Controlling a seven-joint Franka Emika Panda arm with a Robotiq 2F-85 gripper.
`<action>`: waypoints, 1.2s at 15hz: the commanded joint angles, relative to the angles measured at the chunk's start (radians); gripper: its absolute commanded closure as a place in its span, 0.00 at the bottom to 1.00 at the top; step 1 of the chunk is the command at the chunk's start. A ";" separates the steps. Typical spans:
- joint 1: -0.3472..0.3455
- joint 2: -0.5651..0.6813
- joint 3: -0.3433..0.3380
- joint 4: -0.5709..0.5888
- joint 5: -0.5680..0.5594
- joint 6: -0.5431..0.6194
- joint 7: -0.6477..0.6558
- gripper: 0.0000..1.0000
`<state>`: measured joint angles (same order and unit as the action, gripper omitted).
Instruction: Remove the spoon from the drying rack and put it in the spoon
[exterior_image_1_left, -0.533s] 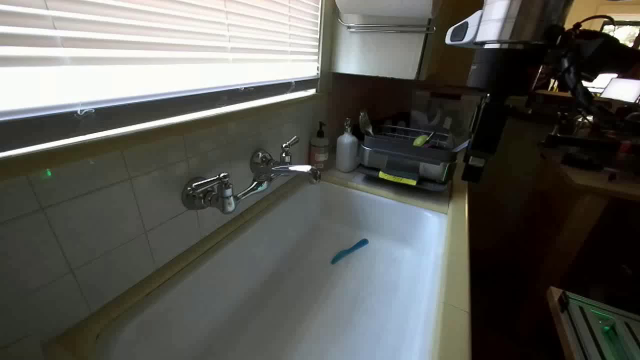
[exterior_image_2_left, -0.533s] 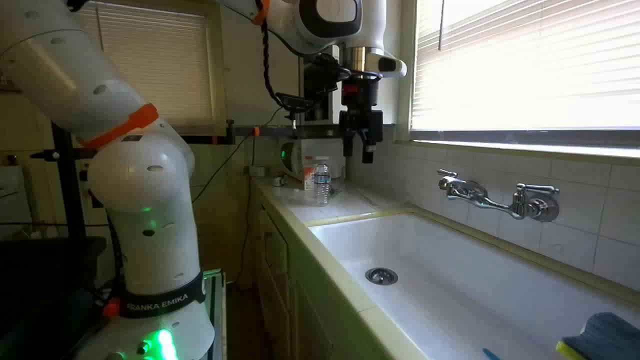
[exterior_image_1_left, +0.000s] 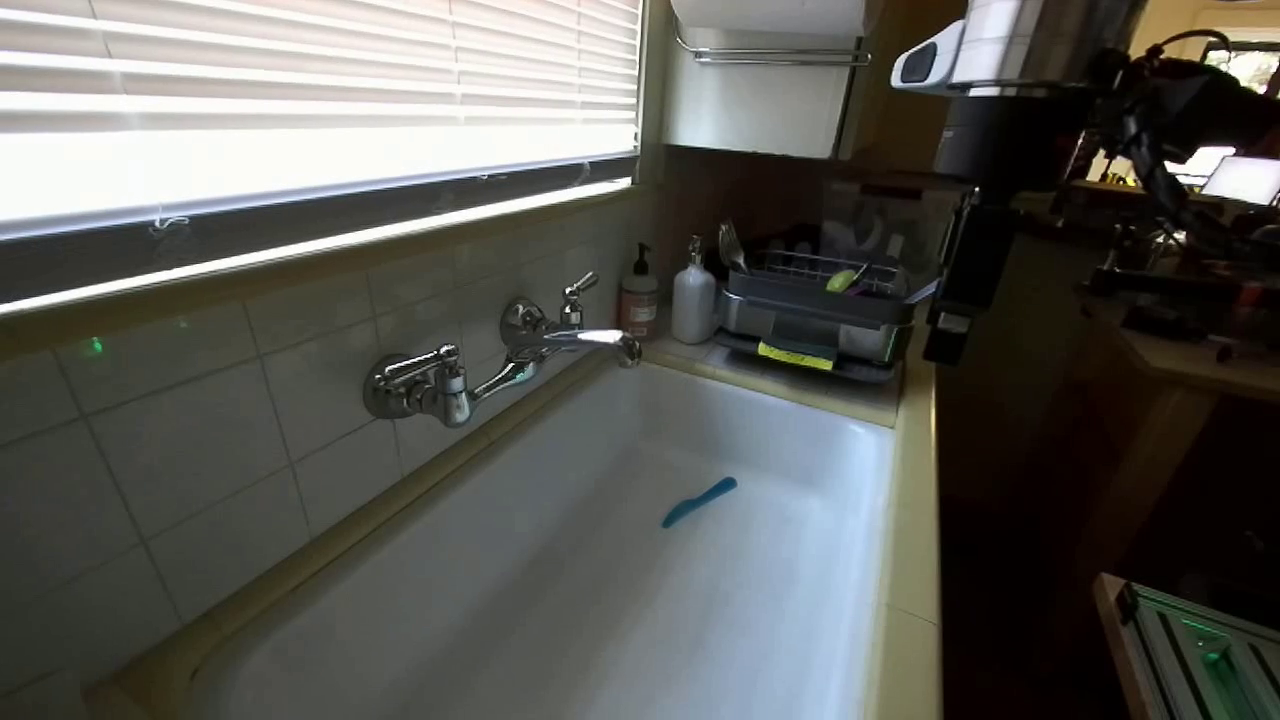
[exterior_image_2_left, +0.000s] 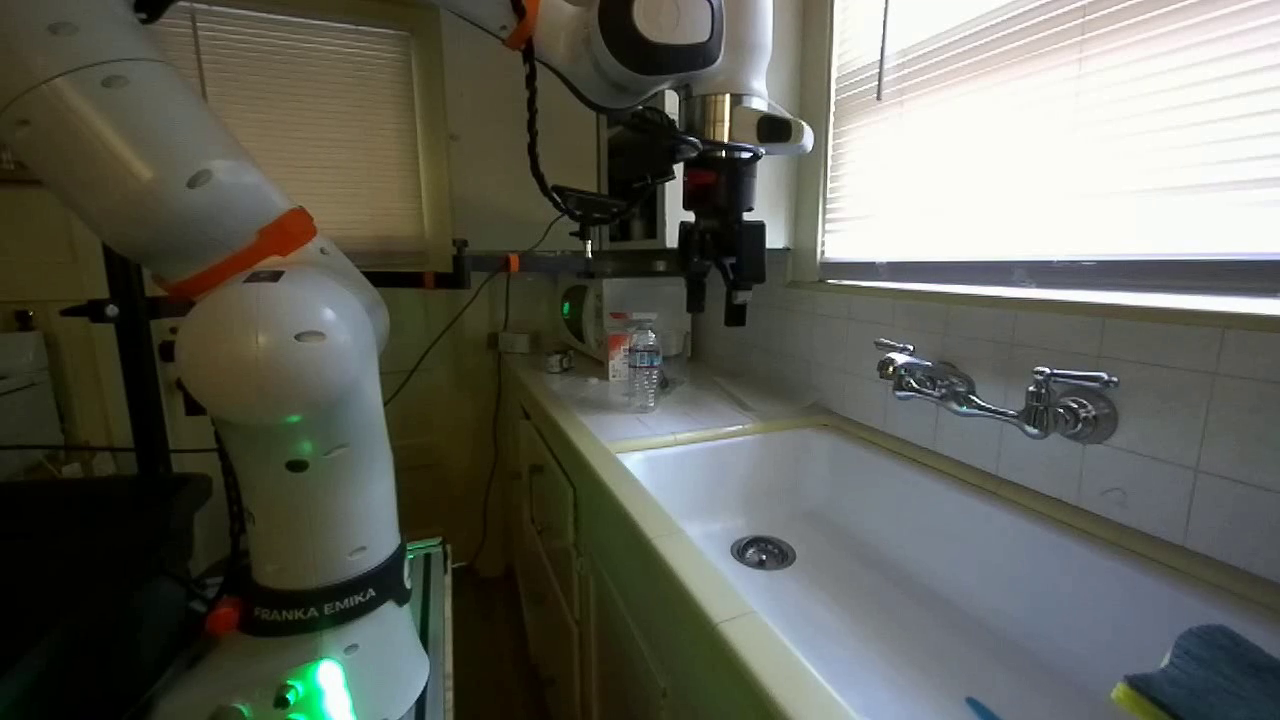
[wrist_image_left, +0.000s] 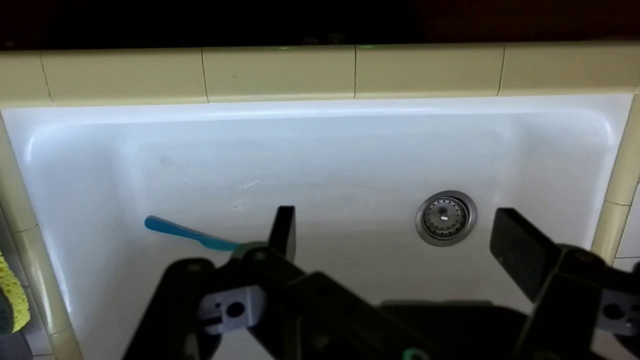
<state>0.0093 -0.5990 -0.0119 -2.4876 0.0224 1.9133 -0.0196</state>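
Note:
The dark grey drying rack stands on the counter past the sink's far end in an exterior view, with a yellow-green strip along its front. Slender metallic utensils stand upright at its left end; they are too small to tell which is the spoon. My gripper hangs high above the sink, pointing down. In the wrist view its two fingers are wide apart with nothing between them. One finger shows to the right of the rack in an exterior view. The gripper touches nothing.
A blue knife-shaped utensil lies in the white sink, left of the drain. The faucet projects from the tiled wall. Two soap bottles stand beside the rack. A water bottle stands on the opposite counter.

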 joint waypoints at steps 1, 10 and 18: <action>-0.002 0.000 0.001 0.002 0.001 -0.003 -0.001 0.00; -0.002 0.000 0.001 0.002 0.001 -0.003 -0.001 0.00; -0.159 0.003 -0.078 0.028 -0.029 0.042 0.108 0.00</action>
<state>-0.0970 -0.5994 -0.0652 -2.4660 0.0215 1.9203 0.0460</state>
